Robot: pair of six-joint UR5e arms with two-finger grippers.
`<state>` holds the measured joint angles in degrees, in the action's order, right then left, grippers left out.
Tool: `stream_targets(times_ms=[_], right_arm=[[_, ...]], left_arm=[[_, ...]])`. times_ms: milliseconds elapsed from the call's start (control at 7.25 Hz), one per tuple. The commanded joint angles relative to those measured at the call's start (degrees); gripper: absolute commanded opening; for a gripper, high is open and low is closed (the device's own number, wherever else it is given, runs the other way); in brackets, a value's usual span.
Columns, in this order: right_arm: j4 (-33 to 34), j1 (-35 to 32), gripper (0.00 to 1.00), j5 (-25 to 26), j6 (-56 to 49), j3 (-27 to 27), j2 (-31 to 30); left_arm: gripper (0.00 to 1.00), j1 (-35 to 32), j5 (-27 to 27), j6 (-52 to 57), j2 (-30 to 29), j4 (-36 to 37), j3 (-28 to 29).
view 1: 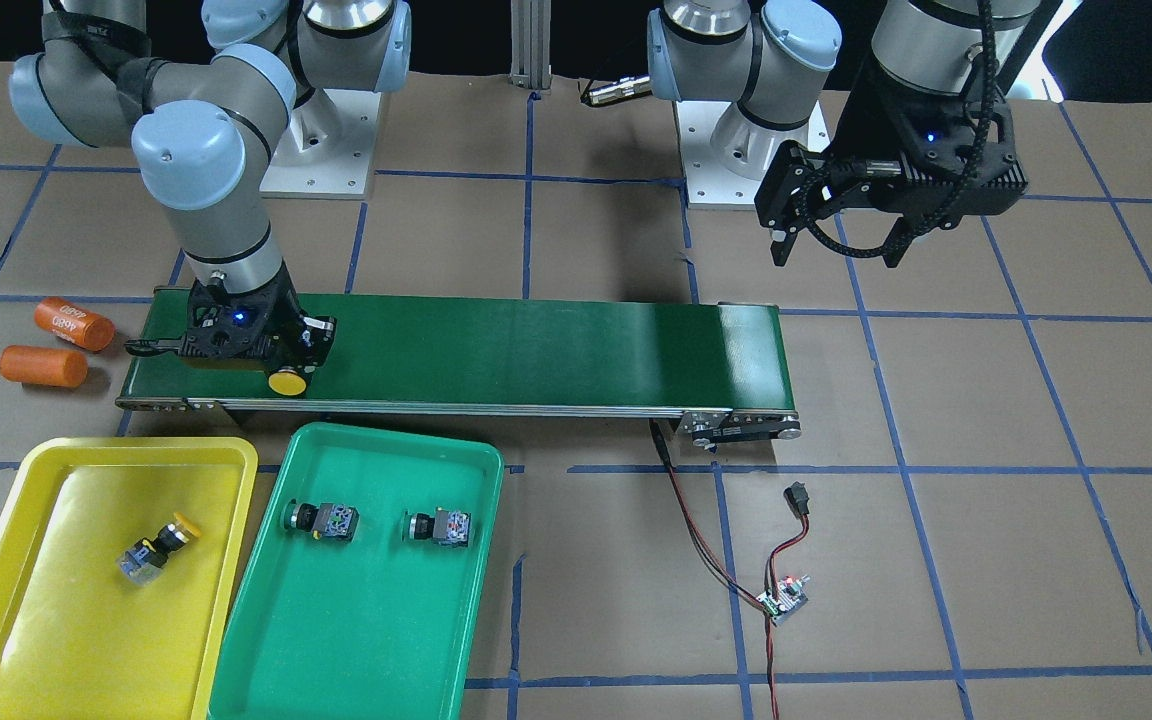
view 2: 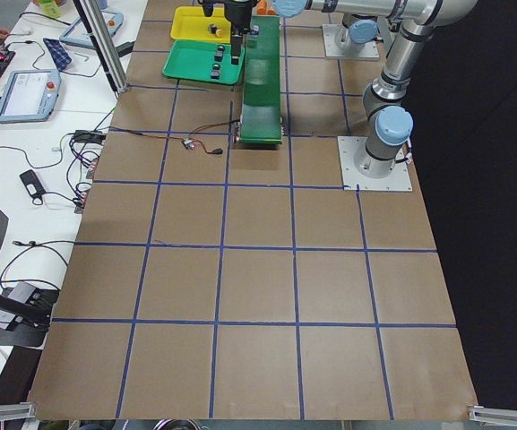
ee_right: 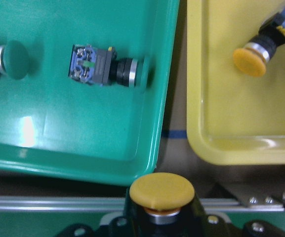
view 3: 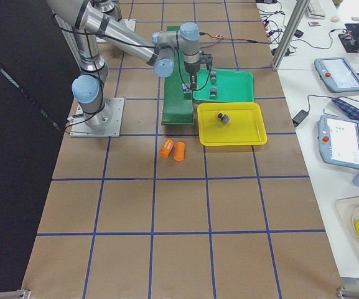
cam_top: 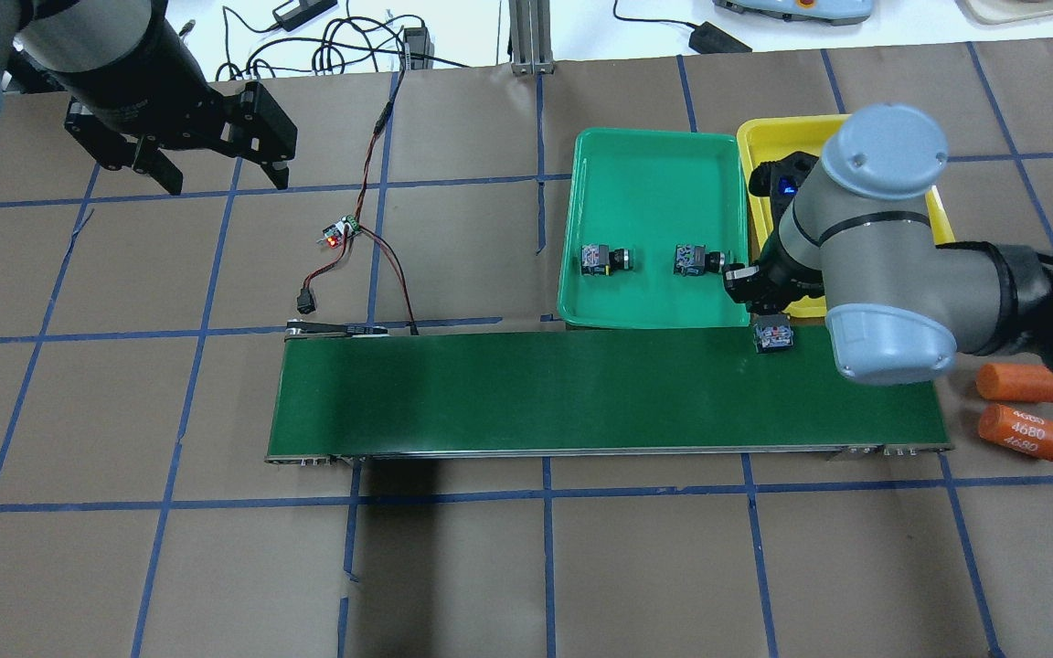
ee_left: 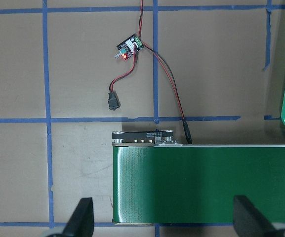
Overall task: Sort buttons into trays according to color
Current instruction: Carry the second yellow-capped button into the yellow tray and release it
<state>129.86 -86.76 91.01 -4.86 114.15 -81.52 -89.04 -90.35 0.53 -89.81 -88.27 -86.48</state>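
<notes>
My right gripper (view 1: 281, 362) is shut on a yellow-capped button (view 1: 288, 381) at the conveyor's edge nearest the trays; its cap fills the bottom of the right wrist view (ee_right: 162, 190). The yellow tray (view 1: 36, 460) holds one yellow-capped button (view 1: 158, 545). The green tray (view 1: 386, 437) holds two green-capped buttons (view 1: 321, 519) (view 1: 439, 526), both lying on their sides. My left gripper (view 1: 836, 250) is open and empty, high over the bare table beyond the belt's other end; its fingertips (ee_left: 83, 217) frame the belt's end.
The long dark-green conveyor belt (view 1: 536, 345) runs across the middle. Two orange cylinders (view 1: 74, 323) (view 1: 43, 366) lie past its end near my right arm. A small controller board (view 1: 783, 600) with red and black wires lies by the other end.
</notes>
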Motion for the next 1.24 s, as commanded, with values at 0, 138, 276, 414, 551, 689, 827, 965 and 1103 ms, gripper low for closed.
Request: stream_targets(times_ms=[0,138,276,414,551,689,827,965,1103], right_arm=[[-4.34,6.30,0.13,-0.05,-6.54,-10.75,7.66],[-4.27,8.95,0.13,-0.13,-10.91,-13.92,11.61],[-3.92,10.28,0.16,-0.14,-15.22,-17.17,15.39],[-4.00,12.03,0.19,-0.66,-18.57,-19.73,18.74],[-3.65,13.79,0.33,-1.01,-19.30,-20.80,21.03],[-3.56,14.07,0.71,-1.01,-19.13,-20.90,21.66],[-3.56,14.07,0.84,-0.93,-18.96,-20.90,21.50],[-3.74,13.98,1.00,-0.75,-18.17,-20.90,20.71],[-4.52,13.55,1.00,-0.66,-17.38,-20.81,18.61]], left_arm=[[1.00,0.01,0.00,-0.01,-0.02,0.03,-0.01],[1.00,0.01,0.00,-0.01,-0.02,0.03,-0.01],[1.00,0.01,0.00,-0.01,-0.02,0.03,-0.01],[1.00,0.01,0.00,-0.01,-0.10,0.03,-0.01],[1.00,0.01,0.00,-0.01,-0.11,0.03,-0.01],[1.00,0.01,0.00,-0.01,-0.11,0.03,-0.01],[1.00,0.01,0.00,-0.01,-0.11,0.03,-0.01],[1.00,0.01,0.00,-0.01,-0.11,0.03,-0.01],[1.00,0.01,0.00,-0.01,-0.11,0.03,-0.01]])
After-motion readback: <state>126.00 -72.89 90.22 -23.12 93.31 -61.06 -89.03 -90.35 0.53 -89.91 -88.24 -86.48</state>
